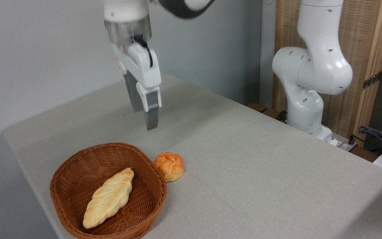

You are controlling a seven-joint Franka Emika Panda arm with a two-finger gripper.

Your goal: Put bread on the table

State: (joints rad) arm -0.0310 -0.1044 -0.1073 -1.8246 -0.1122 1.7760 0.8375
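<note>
Camera view: my gripper (146,114) hangs high over the table (260,166), holding nothing; its fingers stand fully open. The bun (169,166) sits on the table at the basket's (78,172) three o'clock, touching the rim. The loaf (108,198) lies inside. I judge the job done; I'd lift straight clear, avoiding both.

The bread (169,166) is left wide open from above and the right, bare table (260,172) all round there, while its left side is blocked by the basket (78,186) rim.
</note>
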